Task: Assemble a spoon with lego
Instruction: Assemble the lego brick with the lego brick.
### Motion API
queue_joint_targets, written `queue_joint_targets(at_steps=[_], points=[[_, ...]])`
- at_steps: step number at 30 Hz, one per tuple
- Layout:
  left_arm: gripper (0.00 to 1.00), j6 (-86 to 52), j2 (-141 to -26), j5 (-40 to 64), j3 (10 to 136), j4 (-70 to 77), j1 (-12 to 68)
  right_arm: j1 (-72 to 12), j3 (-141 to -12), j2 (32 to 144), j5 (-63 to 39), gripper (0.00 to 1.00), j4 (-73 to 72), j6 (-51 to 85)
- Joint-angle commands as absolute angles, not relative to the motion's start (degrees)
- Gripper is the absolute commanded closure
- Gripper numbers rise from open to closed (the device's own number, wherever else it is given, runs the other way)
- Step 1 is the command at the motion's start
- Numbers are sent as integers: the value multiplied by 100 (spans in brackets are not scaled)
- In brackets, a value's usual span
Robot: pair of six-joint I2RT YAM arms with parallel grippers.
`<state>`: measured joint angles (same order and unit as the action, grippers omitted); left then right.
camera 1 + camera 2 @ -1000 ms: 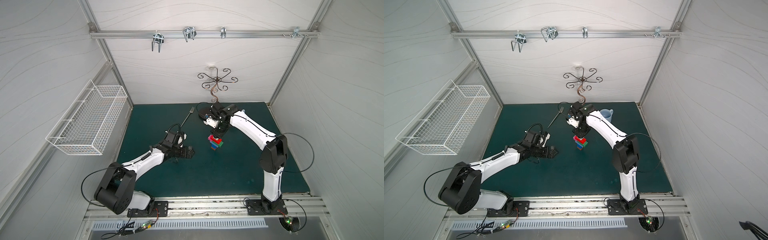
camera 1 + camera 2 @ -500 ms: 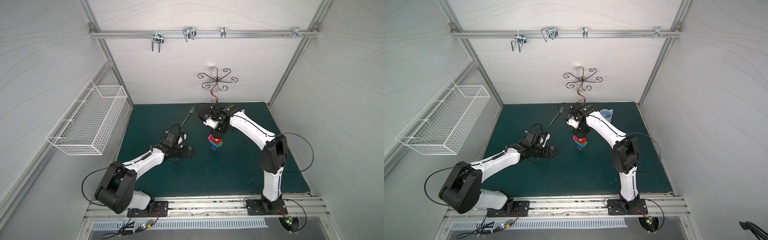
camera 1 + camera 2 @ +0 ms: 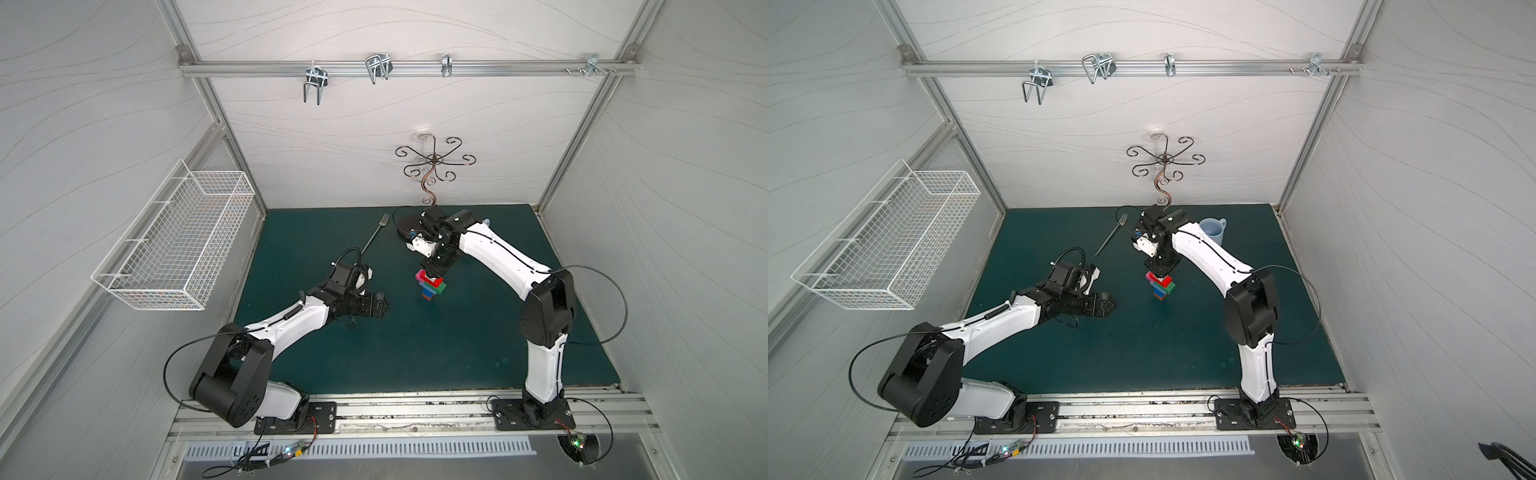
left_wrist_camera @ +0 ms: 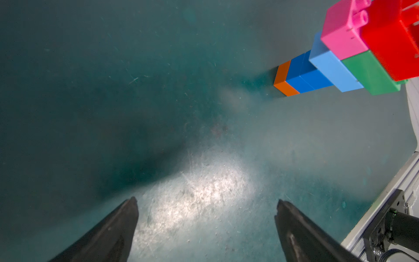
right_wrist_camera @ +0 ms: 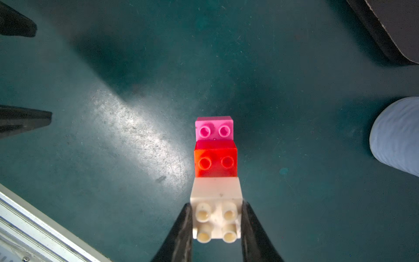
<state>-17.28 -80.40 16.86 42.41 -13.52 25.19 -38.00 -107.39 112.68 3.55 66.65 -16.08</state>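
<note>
Item: cream brick (image 5: 216,217), pinched between fingers of right gripper (image 5: 217,205) atop spoon (image 3: 431,286); to be pressed squarely before release; left gripper (image 4: 206,202) spread wide, empty.

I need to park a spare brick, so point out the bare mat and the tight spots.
Widest bare patch: the mat between the lego spoon, the open left claw and the front rail. Also bare: the strip between the right arm and the right wall. Crowded: the back middle, where fork, blue mug and right claw, shut on the cream brick, cluster.
</note>
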Motion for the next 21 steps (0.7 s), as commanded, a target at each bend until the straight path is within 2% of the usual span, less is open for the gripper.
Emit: queue_joint_targets(at_steps=[1,15,21], points=[[0,-1588,-8078,1508,4543,-1417,2538,-3835,-10892,11493,450,83,7001,-1609],[0,-1464,-7980,1103,4647,-1722,2539,-3934,-10941,11899,800,84,7439,-1455],[0,-1447,-7950,900,4693,-1826,2538,-4040,-11381,12194,919,84,7692,-1348]])
